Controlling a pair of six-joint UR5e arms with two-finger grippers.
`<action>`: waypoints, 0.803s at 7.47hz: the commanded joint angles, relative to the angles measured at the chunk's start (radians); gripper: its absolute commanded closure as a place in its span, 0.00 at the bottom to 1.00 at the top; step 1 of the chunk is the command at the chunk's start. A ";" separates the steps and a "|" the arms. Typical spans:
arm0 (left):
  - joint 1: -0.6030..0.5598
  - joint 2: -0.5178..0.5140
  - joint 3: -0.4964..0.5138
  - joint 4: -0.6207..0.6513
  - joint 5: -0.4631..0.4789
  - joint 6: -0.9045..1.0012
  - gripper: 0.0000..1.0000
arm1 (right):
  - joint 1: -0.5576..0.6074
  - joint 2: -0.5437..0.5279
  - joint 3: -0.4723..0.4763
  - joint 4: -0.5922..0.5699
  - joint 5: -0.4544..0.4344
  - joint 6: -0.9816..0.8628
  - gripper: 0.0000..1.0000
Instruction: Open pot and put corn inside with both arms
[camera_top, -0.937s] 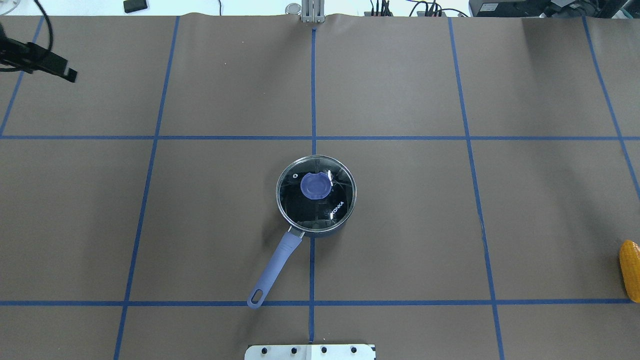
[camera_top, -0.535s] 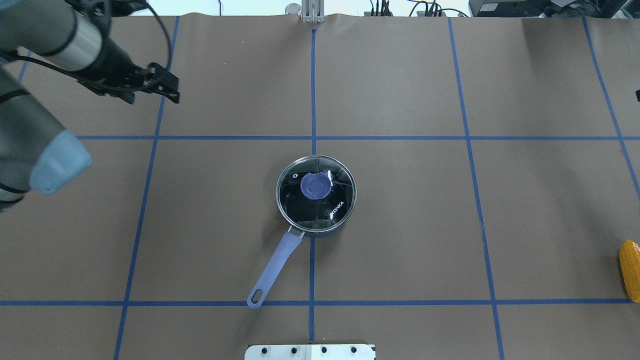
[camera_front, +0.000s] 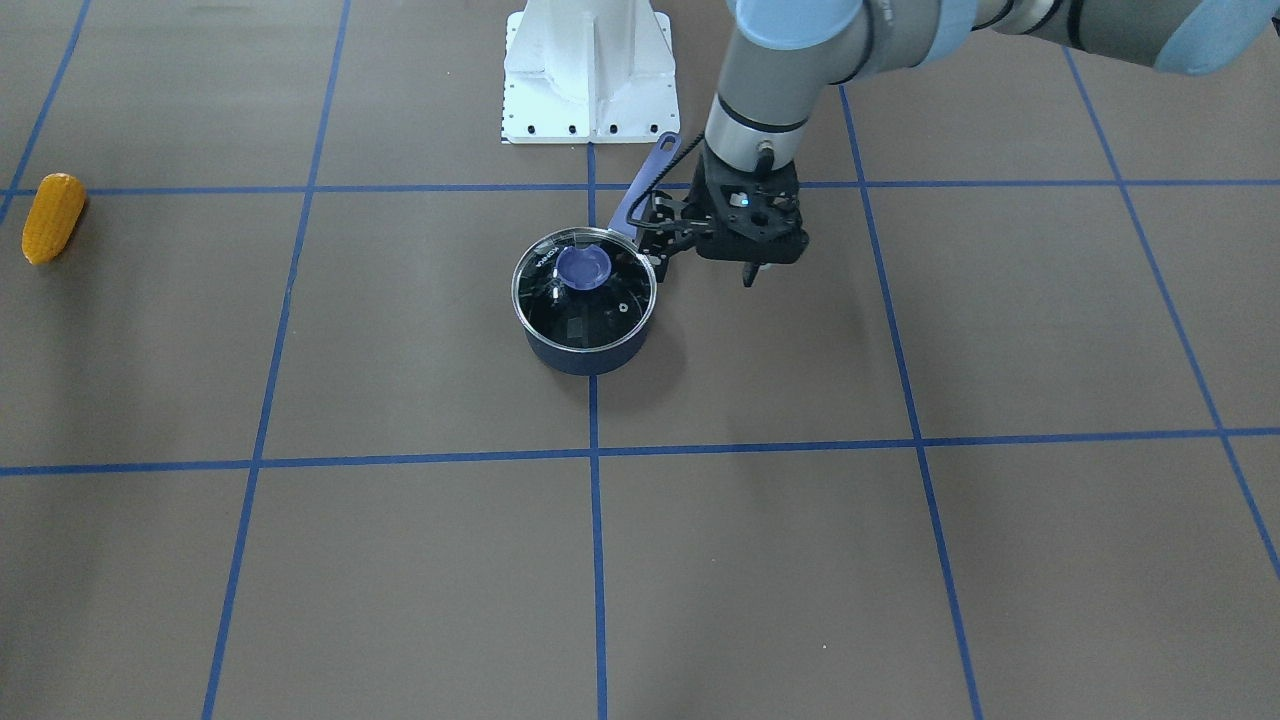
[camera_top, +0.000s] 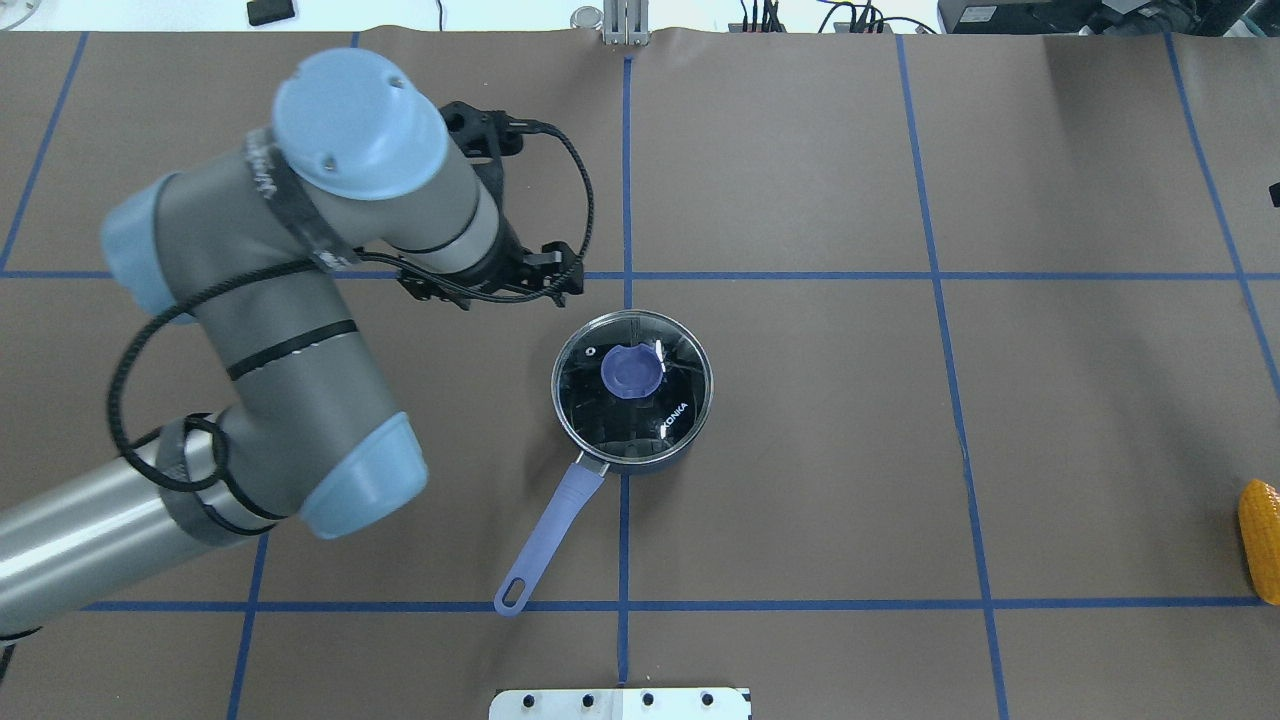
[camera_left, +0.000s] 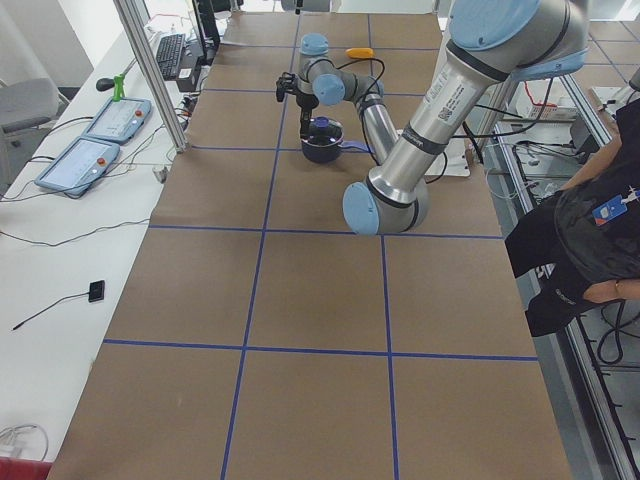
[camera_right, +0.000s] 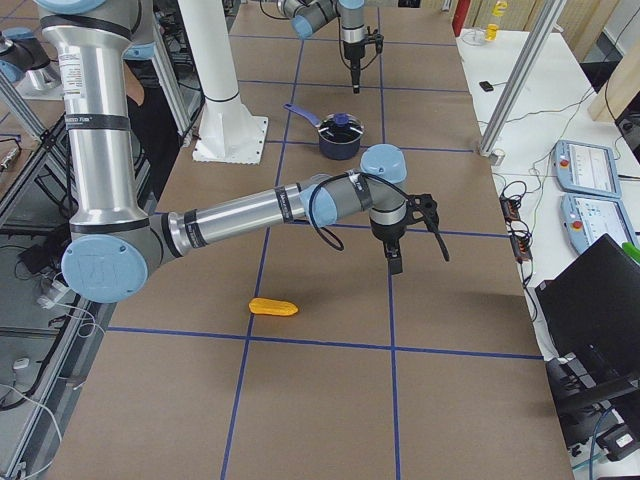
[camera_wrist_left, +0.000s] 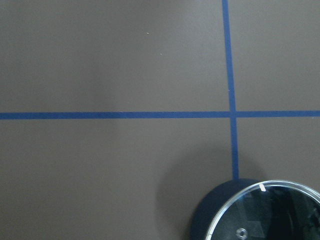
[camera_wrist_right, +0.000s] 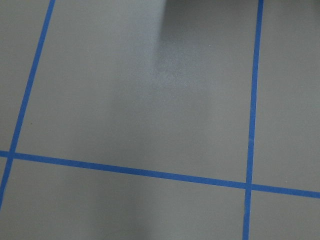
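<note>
The dark navy pot (camera_top: 632, 390) stands at the table's middle with its glass lid (camera_front: 583, 288) on. Its periwinkle handle (camera_top: 550, 535) points toward the robot's base. My left gripper (camera_top: 558, 272) hangs above the table just beyond the pot's far-left rim; in the front view (camera_front: 748, 272) its fingers stand apart, open and empty. The left wrist view shows the pot's rim (camera_wrist_left: 215, 210) at the bottom right. The yellow-orange corn (camera_top: 1260, 540) lies at the table's right edge. My right gripper (camera_right: 392, 258) hovers above the table beyond the corn (camera_right: 273, 307); I cannot tell its state.
The white pedestal base (camera_front: 590, 70) stands at the robot's side of the table. Blue tape lines (camera_top: 626, 275) cross the brown cover. An operator (camera_left: 600, 230) sits past the table's edge in the left side view.
My left arm has swung in from the far left corner to just beside the pot. The pot, lid and corn have not moved.
</note>
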 joint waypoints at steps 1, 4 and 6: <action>0.106 -0.140 0.124 0.039 0.080 -0.080 0.02 | 0.000 -0.002 0.001 0.000 0.000 0.000 0.00; 0.138 -0.154 0.164 0.040 0.097 -0.096 0.02 | -0.003 -0.002 -0.001 0.000 -0.001 0.000 0.00; 0.143 -0.156 0.184 0.034 0.105 -0.098 0.03 | -0.006 -0.002 -0.002 0.000 -0.002 0.000 0.00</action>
